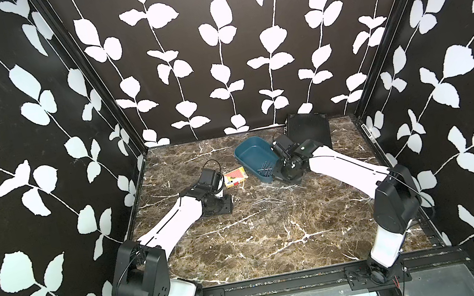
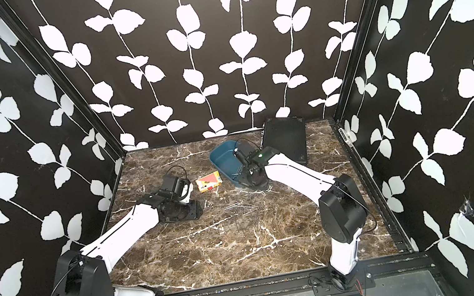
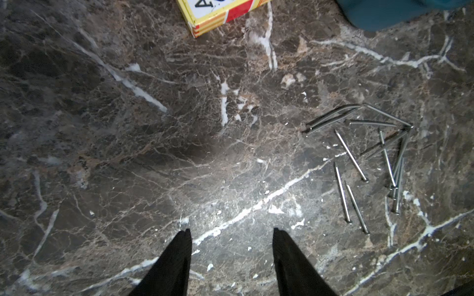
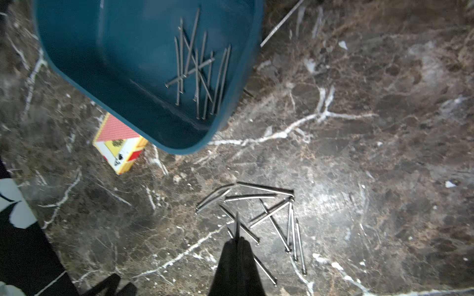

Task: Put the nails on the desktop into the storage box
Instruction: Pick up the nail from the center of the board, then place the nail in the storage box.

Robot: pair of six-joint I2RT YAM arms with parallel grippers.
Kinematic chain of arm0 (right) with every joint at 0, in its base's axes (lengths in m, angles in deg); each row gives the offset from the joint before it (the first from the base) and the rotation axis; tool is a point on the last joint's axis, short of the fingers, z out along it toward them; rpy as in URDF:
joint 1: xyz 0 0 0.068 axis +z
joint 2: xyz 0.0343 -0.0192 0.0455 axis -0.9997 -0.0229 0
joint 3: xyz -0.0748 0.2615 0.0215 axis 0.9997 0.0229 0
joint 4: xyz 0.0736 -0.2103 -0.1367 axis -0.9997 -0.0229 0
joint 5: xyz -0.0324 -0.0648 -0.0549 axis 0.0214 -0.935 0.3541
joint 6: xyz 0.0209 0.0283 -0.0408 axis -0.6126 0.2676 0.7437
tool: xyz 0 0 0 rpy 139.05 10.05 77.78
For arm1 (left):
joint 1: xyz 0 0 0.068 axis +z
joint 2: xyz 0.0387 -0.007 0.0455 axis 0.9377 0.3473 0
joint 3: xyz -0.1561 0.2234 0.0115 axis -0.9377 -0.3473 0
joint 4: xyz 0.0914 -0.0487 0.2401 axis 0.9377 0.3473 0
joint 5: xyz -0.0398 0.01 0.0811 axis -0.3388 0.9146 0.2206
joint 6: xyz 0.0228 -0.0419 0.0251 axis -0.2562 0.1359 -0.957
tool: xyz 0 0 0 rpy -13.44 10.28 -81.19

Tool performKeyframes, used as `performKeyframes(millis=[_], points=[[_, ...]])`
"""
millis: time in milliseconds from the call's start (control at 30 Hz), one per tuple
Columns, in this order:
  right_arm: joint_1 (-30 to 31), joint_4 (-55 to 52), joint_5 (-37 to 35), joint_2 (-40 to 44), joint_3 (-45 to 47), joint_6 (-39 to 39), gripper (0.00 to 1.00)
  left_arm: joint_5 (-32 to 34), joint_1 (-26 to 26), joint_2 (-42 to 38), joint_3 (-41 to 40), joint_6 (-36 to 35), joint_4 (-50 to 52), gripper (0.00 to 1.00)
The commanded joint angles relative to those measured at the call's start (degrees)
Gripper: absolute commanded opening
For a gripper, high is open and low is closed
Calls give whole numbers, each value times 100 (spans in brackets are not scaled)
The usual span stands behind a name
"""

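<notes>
Jaws of my left gripper (image 3: 232, 232) stand apart over bare desktop (image 1: 247, 252) with nothing between them, at 9 o'clock of the loose pile. My right gripper (image 4: 237, 239) is closed, and one nail (image 4: 237, 223) sticks out from its pinched tips. In a top view it hangs at 1 o'clock of the pile, just beside the near end of the box (image 1: 249, 153).

At the middle of the desktop lie the loose nails (image 3: 350, 155), roughly a dozen, criss-crossed and touching in a flat scatter (image 4: 264, 187). At 11 o'clock of them sits a small card pack (image 4: 120, 146), red, white and yellow. Its black print is cut off by the frame in the left wrist view and too blurred in the right one, so I cannot read any word or brand.

At 12 o'clock of the pile is the box, with about ten nails (image 4: 197, 69) already lying crossed on its floor. What looks like a stray one (image 4: 280, 24) lies on the desktop just beside the box's wall.

Farthest, at 1 o'clock against the back wall, lies a black ribbed case (image 1: 308, 129), with no label I can make out.

I judge the job somewhat under half done: one nail is in hand for dropping, and the whole pile remains.
</notes>
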Motion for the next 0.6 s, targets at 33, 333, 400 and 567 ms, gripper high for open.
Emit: performKeyframes(millis=[33,333,400,567], points=[[-216,192,60,-572,-802,-53,0,61,35,-148,55,-15,197,53],[-489,247,23,-2006,-2182,24,0,181,43,-370,93,-53,603,54],[-534,288,16,-2283,-2389,14,0,185,44,-388,153,-52,687,54],[-591,269,38,-2786,-2721,50,0,132,41,-367,239,-95,778,54]])
